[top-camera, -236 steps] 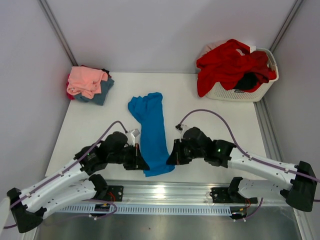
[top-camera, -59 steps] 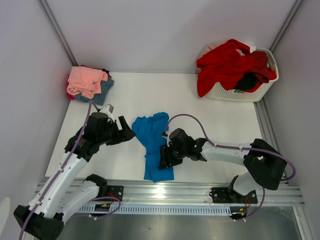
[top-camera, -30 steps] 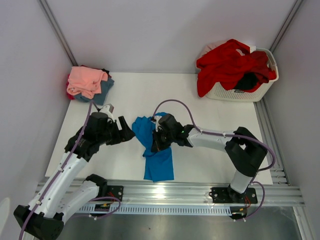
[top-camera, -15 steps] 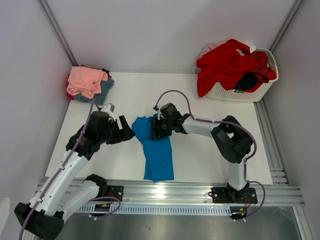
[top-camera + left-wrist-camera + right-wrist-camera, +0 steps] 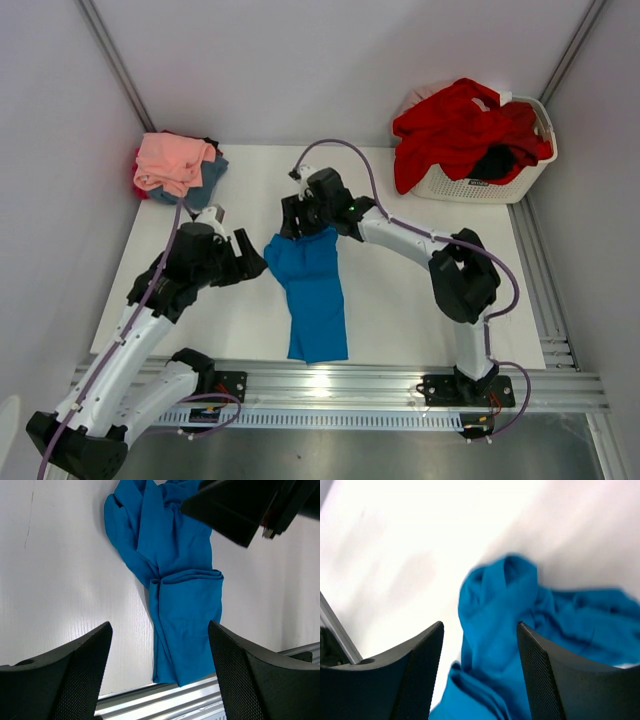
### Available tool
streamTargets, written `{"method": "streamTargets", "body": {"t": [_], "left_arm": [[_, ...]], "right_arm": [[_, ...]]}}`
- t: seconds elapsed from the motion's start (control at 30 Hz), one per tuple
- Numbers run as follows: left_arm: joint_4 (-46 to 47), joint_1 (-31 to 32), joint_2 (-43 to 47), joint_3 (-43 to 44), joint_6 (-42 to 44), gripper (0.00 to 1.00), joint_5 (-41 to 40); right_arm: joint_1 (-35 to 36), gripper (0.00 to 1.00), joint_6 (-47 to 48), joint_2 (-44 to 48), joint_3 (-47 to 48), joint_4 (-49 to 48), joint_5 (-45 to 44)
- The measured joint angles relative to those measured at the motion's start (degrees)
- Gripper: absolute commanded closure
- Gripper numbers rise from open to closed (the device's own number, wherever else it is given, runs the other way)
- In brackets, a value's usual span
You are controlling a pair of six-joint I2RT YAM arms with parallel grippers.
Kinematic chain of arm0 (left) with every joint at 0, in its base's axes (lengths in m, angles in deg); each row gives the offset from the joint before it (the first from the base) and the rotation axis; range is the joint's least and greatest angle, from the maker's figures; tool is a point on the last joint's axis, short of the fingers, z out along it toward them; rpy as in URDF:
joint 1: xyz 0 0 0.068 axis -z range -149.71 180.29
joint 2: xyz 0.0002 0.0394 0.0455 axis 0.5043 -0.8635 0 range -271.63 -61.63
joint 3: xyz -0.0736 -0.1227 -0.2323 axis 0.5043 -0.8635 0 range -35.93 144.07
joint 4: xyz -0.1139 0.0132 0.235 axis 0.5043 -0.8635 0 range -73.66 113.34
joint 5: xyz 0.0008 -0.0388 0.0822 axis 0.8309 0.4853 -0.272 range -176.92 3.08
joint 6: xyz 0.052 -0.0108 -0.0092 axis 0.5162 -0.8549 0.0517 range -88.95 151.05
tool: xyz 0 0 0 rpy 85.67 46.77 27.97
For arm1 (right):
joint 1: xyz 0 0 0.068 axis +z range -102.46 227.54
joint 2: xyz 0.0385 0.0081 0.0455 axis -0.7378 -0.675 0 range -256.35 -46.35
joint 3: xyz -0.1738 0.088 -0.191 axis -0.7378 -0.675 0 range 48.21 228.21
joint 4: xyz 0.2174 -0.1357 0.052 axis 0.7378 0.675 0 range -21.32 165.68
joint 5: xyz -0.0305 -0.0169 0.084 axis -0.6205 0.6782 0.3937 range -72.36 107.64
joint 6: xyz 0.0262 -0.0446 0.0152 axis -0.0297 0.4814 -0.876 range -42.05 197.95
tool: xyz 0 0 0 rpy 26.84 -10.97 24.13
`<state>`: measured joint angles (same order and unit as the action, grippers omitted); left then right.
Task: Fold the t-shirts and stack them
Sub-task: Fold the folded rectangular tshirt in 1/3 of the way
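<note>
A bright blue t-shirt (image 5: pixel 312 290) lies in a long, bunched strip at the middle of the white table, its far end crumpled. My left gripper (image 5: pixel 251 264) hovers open just left of that end, apart from it. In the left wrist view the blue t-shirt (image 5: pixel 180 580) runs down between the left gripper (image 5: pixel 160 626) and its wide-set fingers. My right gripper (image 5: pixel 298 222) is open above the shirt's far end, holding nothing. The right wrist view shows the blue t-shirt (image 5: pixel 505 630) below the empty right gripper (image 5: pixel 480 625). Salmon, slate blue and dark t-shirts (image 5: pixel 178 165) sit stacked at the far left.
A white slatted basket (image 5: pixel 470 188) at the far right corner holds red t-shirts (image 5: pixel 460 125) and a black one (image 5: pixel 495 160). A metal rail (image 5: pixel 320 385) runs along the near table edge. Grey walls close in the sides and back.
The right gripper has opened and let go of the blue cloth, then travelled away from me to the shirt's far end. The left arm has moved and opened its gripper.
</note>
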<state>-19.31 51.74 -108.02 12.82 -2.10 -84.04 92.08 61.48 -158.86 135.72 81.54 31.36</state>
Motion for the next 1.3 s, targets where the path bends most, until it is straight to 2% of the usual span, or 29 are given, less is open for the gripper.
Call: {"method": "streamTargets", "body": {"t": [0.17, 0.4, 0.47, 0.5, 0.53, 0.57, 0.6, 0.87, 1.1, 1.3], "left_arm": [[-0.20, 0.00, 1.31, 0.00, -0.39, 0.20, -0.39], [-0.85, 0.00, 2.99, -0.04, -0.46, 0.20, -1.18], [-1.18, 0.00, 3.50, -0.11, -0.46, 0.20, -1.25], [-1.22, 0.00, 3.76, -0.22, -0.50, 0.20, -1.25], [-1.33, 0.00, 3.96, -0.31, -0.55, 0.20, -1.25], [-1.46, 0.00, 4.09, -0.33, -0.81, 0.20, -1.25], [-1.51, 0.00, 4.17, -0.33, -0.92, 0.20, -1.25], [-1.53, 0.00, 4.20, -0.42, -1.44, 0.20, -1.18], [-1.66, 0.00, 4.66, -1.22, -1.90, 0.21, -1.11], [-1.64, 0.00, 4.81, -1.77, -2.40, 0.21, -0.94]], "right_arm": [[0.11, 0.39, 0.98, -7.50, 10.82, 2.12, -0.66], [2.01, 0.44, 2.16, -19.34, 16.70, 9.66, -4.46], [2.84, 0.54, 2.99, -19.80, 18.10, 10.62, -6.45], [3.26, 0.62, 3.39, -19.80, 18.56, 11.10, -7.30], [3.67, 0.85, 3.61, -19.82, 18.71, 11.61, -8.26], [3.98, 0.98, 4.00, -19.85, 18.71, 12.22, -9.22], [4.17, 1.00, 4.22, -19.93, 18.71, 12.83, -9.92], [5.01, 1.00, 4.52, -19.45, 17.59, 13.79, -16.63], [5.01, 1.00, 6.14, -14.40, 11.74, 14.56, -23.28], [4.96, 0.99, 8.28, -9.64, 10.32, 15.34, -26.91]]}}
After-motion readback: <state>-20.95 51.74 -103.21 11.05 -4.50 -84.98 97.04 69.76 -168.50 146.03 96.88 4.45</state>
